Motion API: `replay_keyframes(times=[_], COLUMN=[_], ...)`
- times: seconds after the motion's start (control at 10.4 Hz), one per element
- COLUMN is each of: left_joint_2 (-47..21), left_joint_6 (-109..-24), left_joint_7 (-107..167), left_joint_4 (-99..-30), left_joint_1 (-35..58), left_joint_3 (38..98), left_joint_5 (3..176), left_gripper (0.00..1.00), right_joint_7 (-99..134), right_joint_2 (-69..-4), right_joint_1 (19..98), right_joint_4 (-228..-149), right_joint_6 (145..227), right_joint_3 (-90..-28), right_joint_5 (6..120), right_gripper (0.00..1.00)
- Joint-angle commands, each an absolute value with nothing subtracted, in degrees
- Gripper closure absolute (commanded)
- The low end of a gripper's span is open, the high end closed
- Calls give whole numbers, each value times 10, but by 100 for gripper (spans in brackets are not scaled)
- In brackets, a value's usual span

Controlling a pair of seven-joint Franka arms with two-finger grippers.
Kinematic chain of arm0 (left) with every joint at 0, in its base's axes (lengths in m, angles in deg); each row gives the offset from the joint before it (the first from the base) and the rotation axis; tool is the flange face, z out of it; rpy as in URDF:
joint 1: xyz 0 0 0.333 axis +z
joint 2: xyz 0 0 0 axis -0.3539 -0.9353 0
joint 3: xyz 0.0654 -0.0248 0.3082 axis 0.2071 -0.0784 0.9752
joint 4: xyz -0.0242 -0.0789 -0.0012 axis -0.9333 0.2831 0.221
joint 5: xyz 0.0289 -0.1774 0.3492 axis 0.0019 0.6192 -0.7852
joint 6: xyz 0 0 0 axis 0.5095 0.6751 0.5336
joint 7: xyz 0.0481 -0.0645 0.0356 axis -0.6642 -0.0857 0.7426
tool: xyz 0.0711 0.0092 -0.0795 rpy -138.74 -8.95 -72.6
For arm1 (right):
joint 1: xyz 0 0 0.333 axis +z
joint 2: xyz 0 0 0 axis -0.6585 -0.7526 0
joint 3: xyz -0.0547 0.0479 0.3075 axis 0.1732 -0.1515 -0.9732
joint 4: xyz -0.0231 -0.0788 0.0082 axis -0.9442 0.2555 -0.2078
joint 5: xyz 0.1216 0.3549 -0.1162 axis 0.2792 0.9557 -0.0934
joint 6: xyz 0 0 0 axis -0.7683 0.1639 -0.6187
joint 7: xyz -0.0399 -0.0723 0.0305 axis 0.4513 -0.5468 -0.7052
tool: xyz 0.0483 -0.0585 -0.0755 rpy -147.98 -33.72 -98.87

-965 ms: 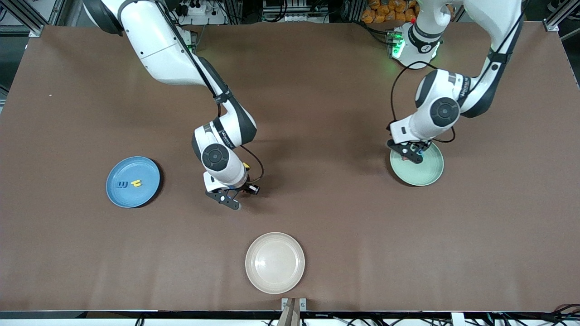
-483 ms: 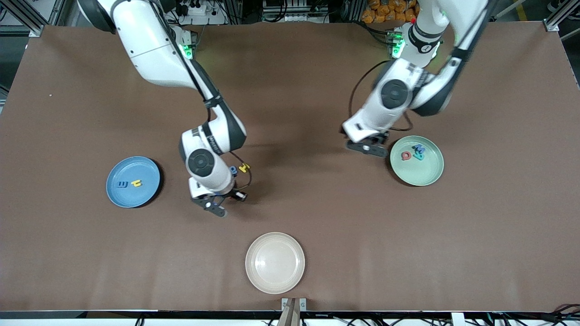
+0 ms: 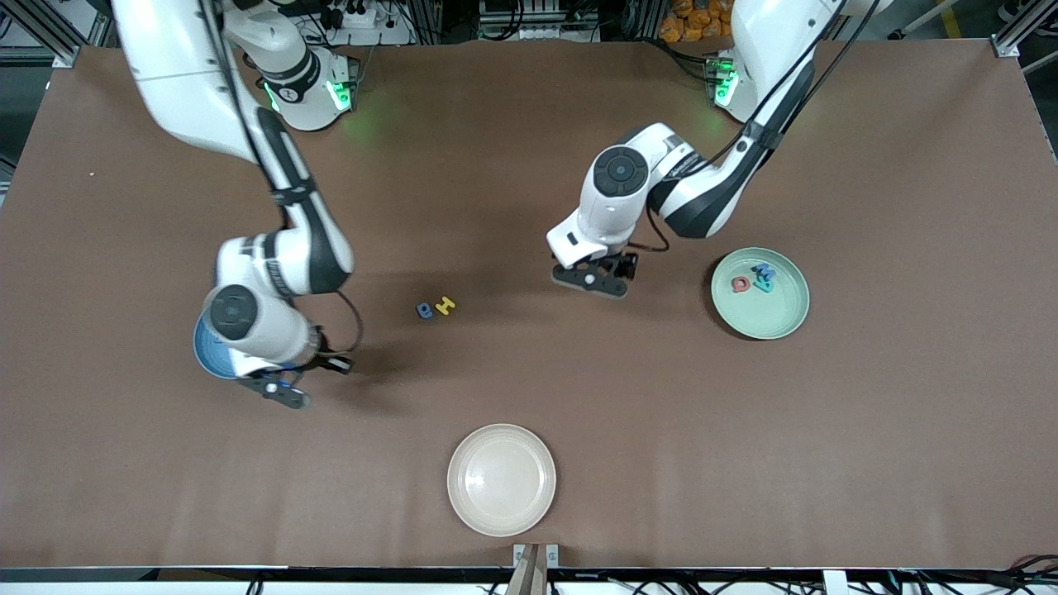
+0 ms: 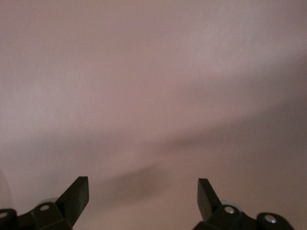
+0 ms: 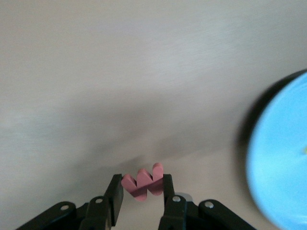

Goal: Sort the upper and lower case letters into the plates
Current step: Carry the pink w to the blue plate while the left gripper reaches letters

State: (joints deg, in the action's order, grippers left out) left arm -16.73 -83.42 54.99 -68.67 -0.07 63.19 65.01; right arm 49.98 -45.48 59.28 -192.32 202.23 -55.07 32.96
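On the brown worktop (image 3: 529, 149), seen from the front camera, we find three plates. The sky blue plate (image 3: 202, 357) sits at about nine o'clock, mostly hidden under the right arm. The mint green plate (image 3: 773, 312) sits at about three o'clock and holds a red letter (image 3: 741, 284), a blue letter (image 3: 762, 270) and a teal letter (image 3: 766, 285). A cream plate (image 3: 502, 479), empty, lies at six o'clock, nearest the camera. Near the centre, two loose letters lie side by side, not quite touching: a small blue letter (image 3: 424, 310) and a yellow H (image 3: 445, 305).

The right tool (image 3: 281, 391) hangs at the blue plate's edge. The left tool (image 3: 591, 279) hovers over bare worktop between the loose pair and the green plate.

In the left wrist view, we see the left tool's fingers (image 4: 76, 196) spread wide with nothing between them, only bare worktop below.

In the right wrist view, we see what the front view hides: the right tool closed on a pink W-shaped letter (image 5: 143, 184), with the blue plate's rim (image 5: 276, 163) close by.

We judge the step in hand to be carrying this letter to the blue plate. Next, the right tool must centre over the plate and let go, while the left tool is free to reach for the loose pair.
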Motion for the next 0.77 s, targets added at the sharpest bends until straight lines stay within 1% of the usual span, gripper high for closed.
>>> replay_keyframes(times=[0.0,0.1,0.29,0.39,0.48,0.58,0.68], left_joint_2=[-239,-256,-265,-273,-284,-303,-327], left_joint_6=[-836,-869,-964,-1021,-1073,-1125,-1176], left_joint_7=[540,547,545,543,540,537,537], left_joint_4=[-599,-580,-579,-580,-579,-577,-563], left_joint_1=[-54,-69,-70,-77,-80,-80,-91], left_joint_3=[636,635,635,636,637,637,643], left_joint_5=[582,546,542,541,541,541,529], left_gripper=[0,0,0,0,0,0,0], right_joint_7=[400,374,373,379,384,387,415], right_joint_2=[-364,-356,-356,-357,-356,-355,-354], right_joint_1=[545,539,538,538,537,532,522], right_joint_4=[-2037,-2051,-2059,-2058,-2057,-2056,-2051], right_joint_6=[2024,2023,2022,2010,2008,2000,1980], right_joint_3=[-549,-532,-516,-515,-515,-513,-510], right_joint_5=[328,313,268,268,268,268,270], right_gripper=[100,100,100,83,12,0,0])
